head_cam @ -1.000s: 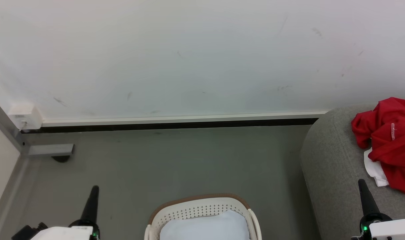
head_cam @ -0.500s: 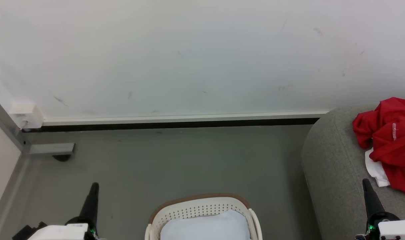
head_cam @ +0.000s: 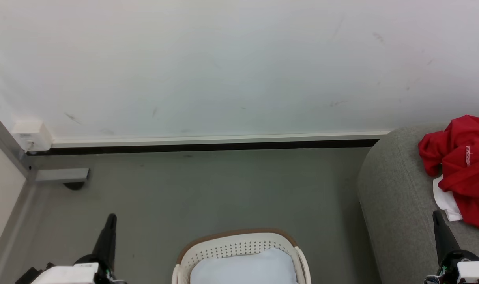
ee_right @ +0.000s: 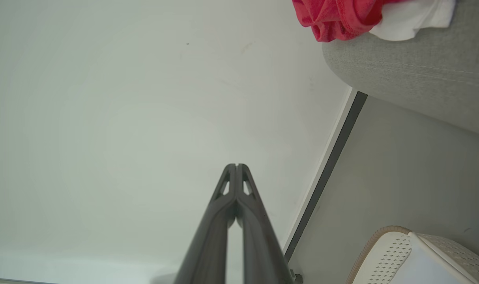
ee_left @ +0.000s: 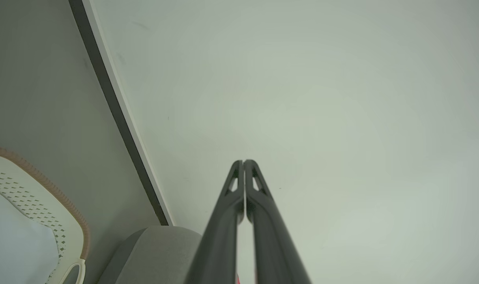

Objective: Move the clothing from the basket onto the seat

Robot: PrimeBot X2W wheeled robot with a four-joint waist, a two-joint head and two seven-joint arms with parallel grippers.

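Note:
The clothing [head_cam: 466,165] is a crumpled red jersey with a white part, lying on the grey seat [head_cam: 393,197] at the right edge; the right wrist view shows the clothing [ee_right: 338,17] on the seat [ee_right: 413,67] too. The cream basket [head_cam: 239,242] with its brown rim stands on the floor at bottom centre, with a pale bluish-white surface inside. My left gripper [head_cam: 111,217] is shut and holds nothing, left of the basket. My right gripper [head_cam: 437,215] is shut and holds nothing, over the seat's front, below the clothing. Both pairs of fingers [ee_left: 243,162] [ee_right: 236,165] point at the white wall.
A white wall [head_cam: 223,71] with a dark skirting strip closes the far side. Grey floor [head_cam: 208,189] lies between the wall and the basket. A metal frame leg [head_cam: 62,175] and a white socket box [head_cam: 30,134] sit at the left.
The view has shifted slightly. My right gripper has drifted a little to the right in the view; both grippers stay shut. The clothing and the basket have not moved.

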